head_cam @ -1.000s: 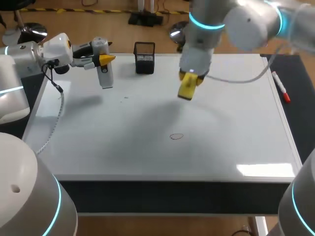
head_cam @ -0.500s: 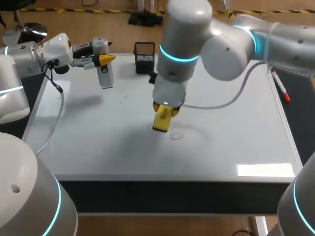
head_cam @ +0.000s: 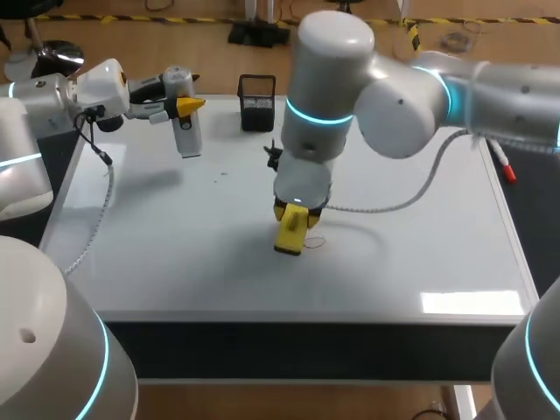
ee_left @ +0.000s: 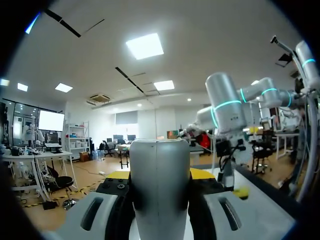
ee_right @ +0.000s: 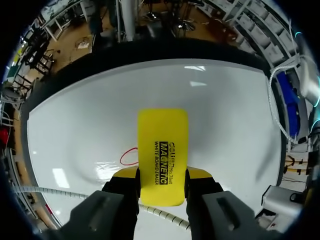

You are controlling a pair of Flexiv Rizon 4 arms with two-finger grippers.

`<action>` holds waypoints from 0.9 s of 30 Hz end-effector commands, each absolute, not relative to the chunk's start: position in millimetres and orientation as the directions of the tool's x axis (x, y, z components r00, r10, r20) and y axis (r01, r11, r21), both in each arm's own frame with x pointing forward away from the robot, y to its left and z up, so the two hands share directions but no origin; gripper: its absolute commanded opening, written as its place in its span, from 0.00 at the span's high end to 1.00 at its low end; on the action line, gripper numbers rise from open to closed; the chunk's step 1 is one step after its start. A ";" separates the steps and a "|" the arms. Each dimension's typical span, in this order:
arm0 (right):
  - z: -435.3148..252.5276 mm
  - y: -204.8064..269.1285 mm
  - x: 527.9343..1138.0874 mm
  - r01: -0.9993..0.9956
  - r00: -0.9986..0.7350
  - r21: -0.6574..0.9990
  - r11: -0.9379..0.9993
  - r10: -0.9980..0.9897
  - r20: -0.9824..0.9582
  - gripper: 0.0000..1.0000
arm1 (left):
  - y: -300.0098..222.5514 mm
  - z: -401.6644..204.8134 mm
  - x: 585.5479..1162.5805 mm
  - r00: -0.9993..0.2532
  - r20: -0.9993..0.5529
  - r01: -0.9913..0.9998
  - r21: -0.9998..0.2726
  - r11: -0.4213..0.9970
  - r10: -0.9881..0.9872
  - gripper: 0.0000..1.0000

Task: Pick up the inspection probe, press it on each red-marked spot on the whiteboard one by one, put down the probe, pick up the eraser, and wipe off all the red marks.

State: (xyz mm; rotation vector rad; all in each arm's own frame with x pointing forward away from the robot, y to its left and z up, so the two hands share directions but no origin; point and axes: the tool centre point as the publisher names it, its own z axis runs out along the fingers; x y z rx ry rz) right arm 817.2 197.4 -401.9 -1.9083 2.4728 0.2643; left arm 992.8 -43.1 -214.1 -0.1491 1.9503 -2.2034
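At the far left, the left gripper (head_cam: 182, 107) pinched the smooth, rounded white inspection probe (head_cam: 186, 131) above the glossy whiteboard (head_cam: 420, 245). The right gripper (head_cam: 293, 213), clamping the yellow rectangular eraser (head_cam: 290, 234), had come down from higher over the board to the thin red mark (ee_right: 128, 157), so wiping could probably begin.

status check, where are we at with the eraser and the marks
Right end effector shut on eraser, low at the red mark. Left end effector shut on probe, off at far left. Nothing blocking the mark.
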 end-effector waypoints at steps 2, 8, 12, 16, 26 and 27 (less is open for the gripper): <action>-416.2 202.1 825.0 -0.961 -0.248 0.147 0.234 -0.965 -0.088 1.00 | -43.0 -213.6 992.1 -0.975 -0.056 0.082 -0.990 -0.115 -0.214 1.00; -425.7 203.4 822.9 -0.961 -0.234 0.164 0.221 -0.970 -0.063 1.00 | -43.0 -213.6 992.1 -0.975 -0.056 0.082 -0.990 -0.115 -0.214 1.00; -430.5 202.8 820.5 -0.960 -0.232 0.172 0.220 -0.971 -0.052 1.00 | -43.0 -213.6 992.1 -0.975 -0.056 0.082 -0.990 -0.115 -0.214 1.00; -433.5 202.0 819.3 -0.960 -0.232 0.173 0.221 -0.972 -0.042 1.00 | -43.0 -213.6 992.1 -0.975 -0.056 0.082 -0.990 -0.115 -0.214 1.00; -443.3 186.6 812.6 -0.954 -0.259 0.158 0.254 -0.966 -0.009 1.00 | -43.0 -213.6 992.1 -0.975 -0.056 0.082 -0.990 -0.115 -0.214 1.00; -445.6 183.5 812.2 -0.952 -0.267 0.156 0.263 -0.964 -0.009 1.00 | -43.0 -213.6 992.1 -0.975 -0.056 0.082 -0.990 -0.115 -0.214 1.00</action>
